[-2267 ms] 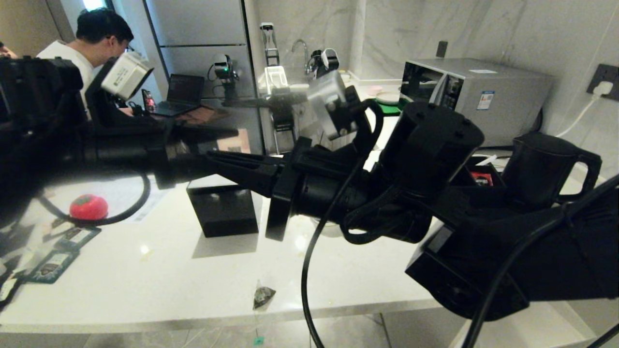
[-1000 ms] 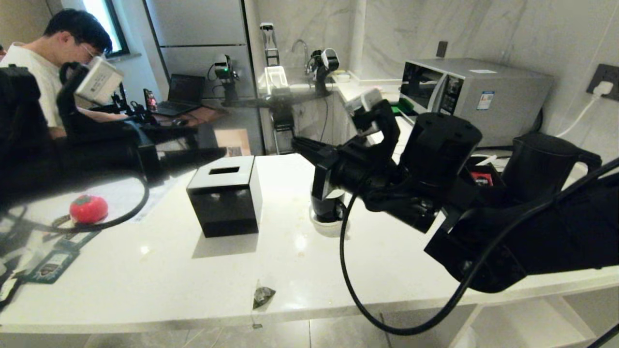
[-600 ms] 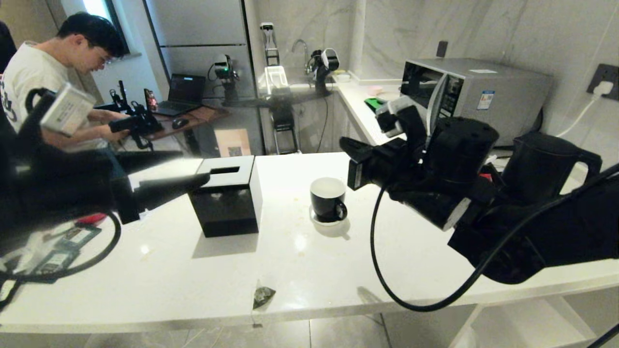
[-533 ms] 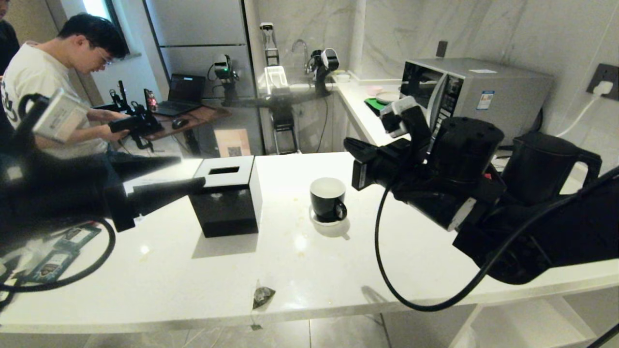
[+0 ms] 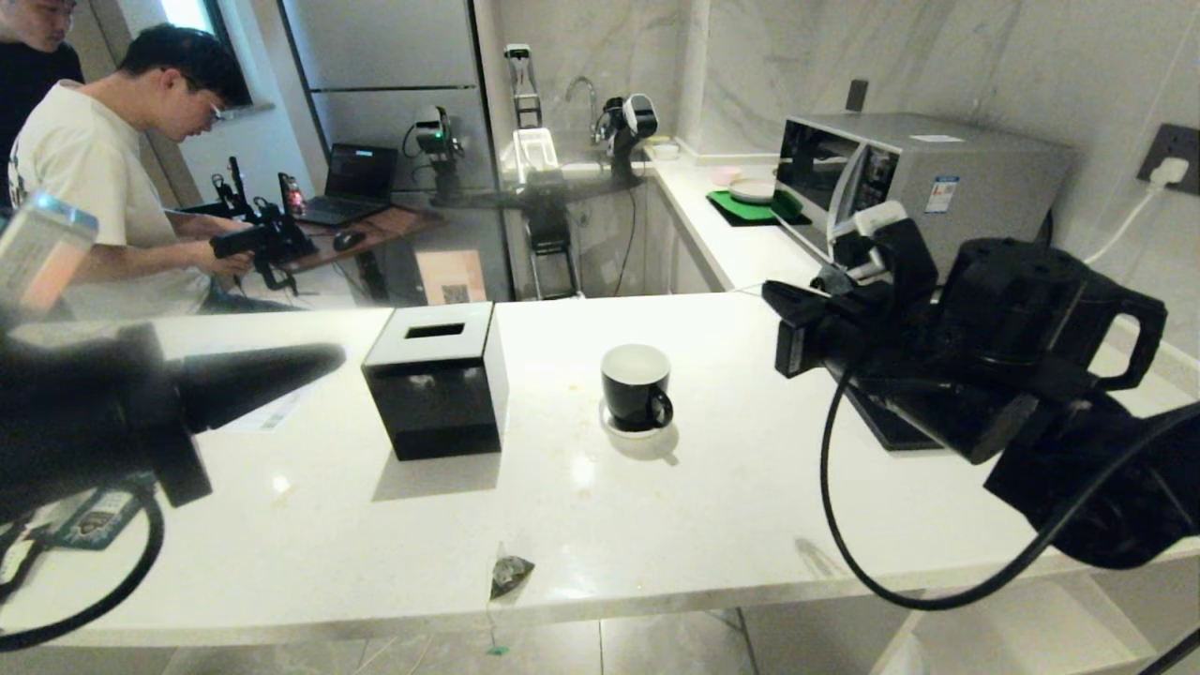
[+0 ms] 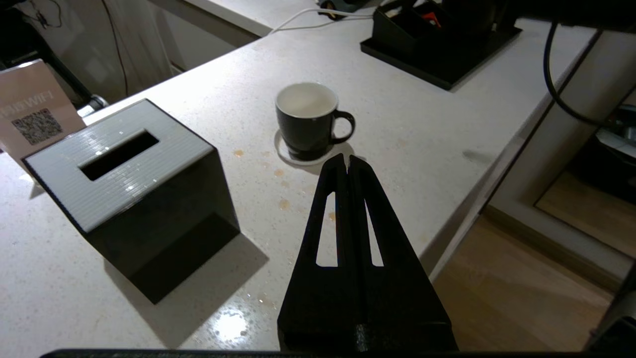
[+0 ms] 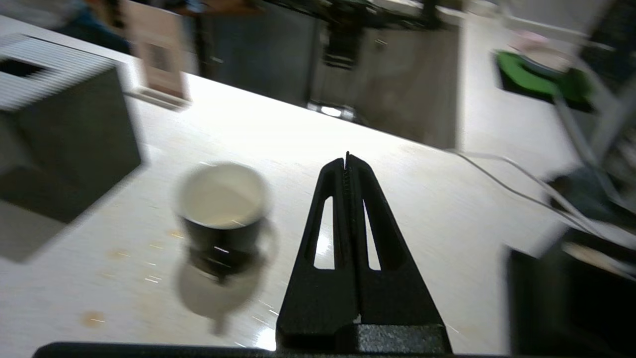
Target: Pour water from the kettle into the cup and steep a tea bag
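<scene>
Both hands empty, fingers pressed together: left hand point(image 6: 346, 161) up over table point(image 5: 750, 487) left of tissue box, well away from cup point(image 5: 636, 385), right hand point(image 7: 347, 158) in air beside cup, kettle side

Cup upright on its saucer point(image 5: 611, 427) mid-table, inside looks white/empty, no tea bag in it. Kettle point(image 5: 1050, 309) at far right of table, partly behind right arm, handle facing away from cup. Tea bag point(image 5: 511, 572) lying at near table edge, string + tag point(image 5: 497, 649) dangling over edge

Risks, judgement only:
- tea bag so close to edge, a clumsy pinch or snagged string likely drags it off onto floor
- right arm bulk + cable point(image 5: 834, 525) hang close to kettle, a swing could knock it or catch handle
- cup light, handle toward robot's right, a hand brushing it could slide it off saucer
- tissue box point(image 5: 436, 380) near cup, limits left approach

Writing: QR card point(image 6: 35, 119) beside tissue box, word above code not clearly readable; microwave point(image 5: 900, 187) sticker too small to read
</scene>
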